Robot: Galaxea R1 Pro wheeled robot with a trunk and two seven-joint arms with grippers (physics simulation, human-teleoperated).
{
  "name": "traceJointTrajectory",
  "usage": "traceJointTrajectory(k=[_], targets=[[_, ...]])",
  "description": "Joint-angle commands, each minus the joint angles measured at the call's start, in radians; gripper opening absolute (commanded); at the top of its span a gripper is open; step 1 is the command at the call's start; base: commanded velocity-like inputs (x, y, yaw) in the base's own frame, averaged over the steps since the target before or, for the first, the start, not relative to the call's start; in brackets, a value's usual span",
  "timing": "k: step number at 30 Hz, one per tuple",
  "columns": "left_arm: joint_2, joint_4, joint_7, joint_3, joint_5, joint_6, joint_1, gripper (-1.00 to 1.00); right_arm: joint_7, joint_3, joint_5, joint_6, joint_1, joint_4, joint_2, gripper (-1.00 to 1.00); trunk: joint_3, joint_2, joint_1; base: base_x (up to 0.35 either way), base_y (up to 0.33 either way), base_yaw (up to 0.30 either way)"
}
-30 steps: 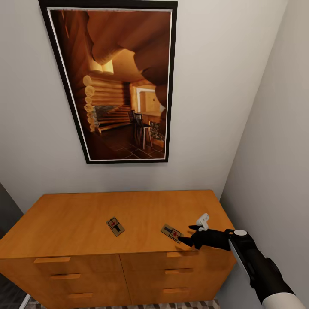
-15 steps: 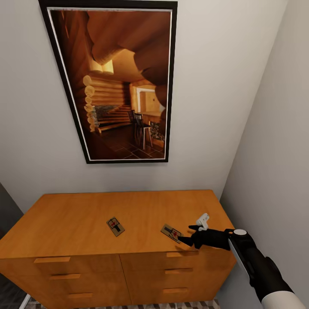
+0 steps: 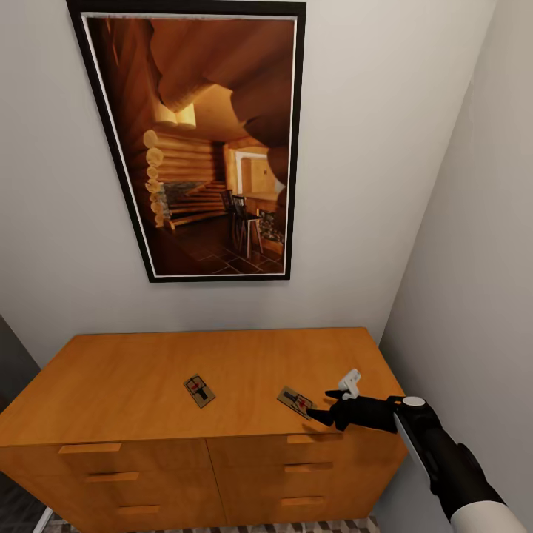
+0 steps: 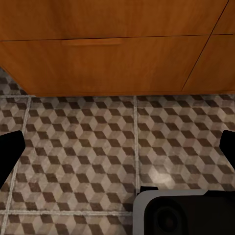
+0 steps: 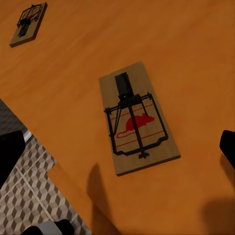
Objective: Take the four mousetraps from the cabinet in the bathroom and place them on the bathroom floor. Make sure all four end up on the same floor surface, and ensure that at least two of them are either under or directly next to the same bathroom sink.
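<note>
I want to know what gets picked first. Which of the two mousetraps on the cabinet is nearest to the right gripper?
The mousetrap near the cabinet's front edge, just off the right gripper; the other mousetrap lies farther toward the middle.

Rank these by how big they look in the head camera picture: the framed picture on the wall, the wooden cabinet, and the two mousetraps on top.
1. Cabinet
2. Framed picture; close to the cabinet in apparent size, so that order is unsure
3. The two mousetraps, left and right, look alike, so no ranking between them.
</note>
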Motion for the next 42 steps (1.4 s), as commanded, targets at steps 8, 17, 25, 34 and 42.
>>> traceJointTrajectory(k=[8,17,25,34,42], targets=[[0.001,0.002,-0.01,0.003,0.008,-0.003,-0.001,1.0,0.004,0.001,0.003,0.003,-0.001,0.003,0.001,1.0,-0.002,-0.002,0.001,0.0,0.0,0.0],[0.001,0.002,-0.01,0.003,0.008,-0.003,-0.001,1.0,0.004,0.002,0.003,0.002,-0.001,0.004,0.003,1.0,-0.002,-0.002,0.001,0.0,0.0,0.0],[0.0,0.002,-0.01,0.003,0.008,-0.003,-0.001,1.0,0.004,0.002,0.003,0.002,-0.001,0.004,0.004,1.0,-0.002,-0.002,0.001,0.0,0.0,0.0],[0.001,0.002,-0.01,0.003,0.008,-0.003,-0.001,1.0,0.004,0.002,0.003,0.002,-0.001,0.004,0.004,1.0,-0.002,-0.002,0.001,0.0,0.004,0.0],[0.0,0.002,-0.01,0.003,0.008,-0.003,-0.001,1.0,0.004,0.002,0.003,0.002,-0.001,0.004,0.005,1.0,-0.002,-0.002,0.001,0.0,0.058,0.0]])
